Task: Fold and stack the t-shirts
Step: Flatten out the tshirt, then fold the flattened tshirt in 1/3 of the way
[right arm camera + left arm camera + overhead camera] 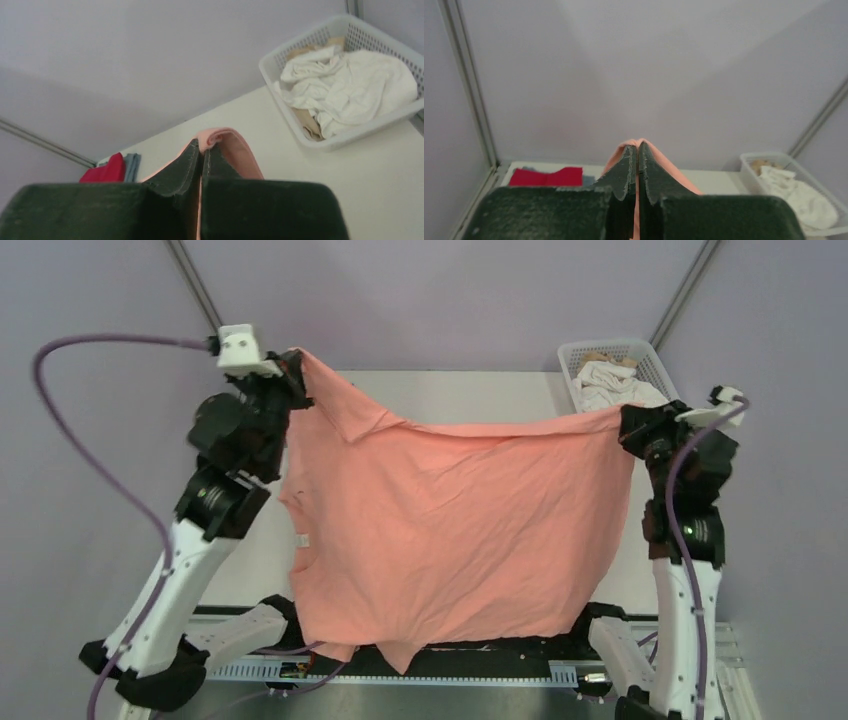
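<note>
A salmon-pink t-shirt (450, 530) hangs spread in the air between both arms and hides most of the table. My left gripper (298, 370) is shut on its upper left corner; the cloth (661, 160) folds over the fingertips in the left wrist view. My right gripper (622, 418) is shut on its upper right corner; the pink hem (220, 137) shows at the tips in the right wrist view. A folded red t-shirt (546, 177) lies on a grey-blue one (588, 176) at the table's far left; both also show in the right wrist view (107, 170).
A white mesh basket (570, 365) at the back right holds crumpled white t-shirts (615, 385); it also shows in the right wrist view (345, 137). Purple walls and metal poles surround the white table (480, 395).
</note>
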`<state>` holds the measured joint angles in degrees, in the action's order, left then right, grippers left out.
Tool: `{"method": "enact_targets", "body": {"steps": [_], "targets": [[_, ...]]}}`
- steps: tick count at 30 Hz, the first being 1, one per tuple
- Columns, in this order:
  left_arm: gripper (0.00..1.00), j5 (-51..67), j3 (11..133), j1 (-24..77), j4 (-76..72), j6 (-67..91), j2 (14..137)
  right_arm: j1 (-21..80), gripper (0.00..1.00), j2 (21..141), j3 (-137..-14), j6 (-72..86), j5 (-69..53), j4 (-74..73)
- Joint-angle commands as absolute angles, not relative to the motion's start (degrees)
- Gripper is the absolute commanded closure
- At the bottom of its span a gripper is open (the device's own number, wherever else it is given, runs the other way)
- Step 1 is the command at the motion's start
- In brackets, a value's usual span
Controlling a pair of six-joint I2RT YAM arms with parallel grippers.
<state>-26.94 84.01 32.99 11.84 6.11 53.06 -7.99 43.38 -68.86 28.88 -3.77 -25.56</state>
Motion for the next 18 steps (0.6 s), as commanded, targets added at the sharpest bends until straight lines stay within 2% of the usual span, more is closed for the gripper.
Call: {"method": "enact_targets", "body": {"steps": [1, 6, 10, 13, 18], "targets": [[1.0, -33.1, 78.9, 25.8, 6.5, 10.7, 66.2, -7.9, 1.0, 52.7, -57.9, 32.4, -0.2, -13.4], [1.0, -29.1, 78.8, 19.9, 3.0, 14.6, 84.3, -7.8, 1.0, 71.0, -57.3, 32.9, -3.4, -7.0], [1.0, -27.1, 85.3, 19.3, 3.0, 13.8, 99.4, -7.6, 1.0, 85.4, -60.9, 33.1, -3.7, -5.2], [1.0, -27.5, 91.9, 19.1, 5.2, 12.9, 109.3, -7.3, 1.0, 90.7, -62.3, 33.5, -2.5, -4.4], [1.0, -27.4, 97.3, 18.4, 8.7, 13.5, 117.4, -6.5, 1.0, 94.0, -63.3, 32.7, -1.4, -2.7]]}}
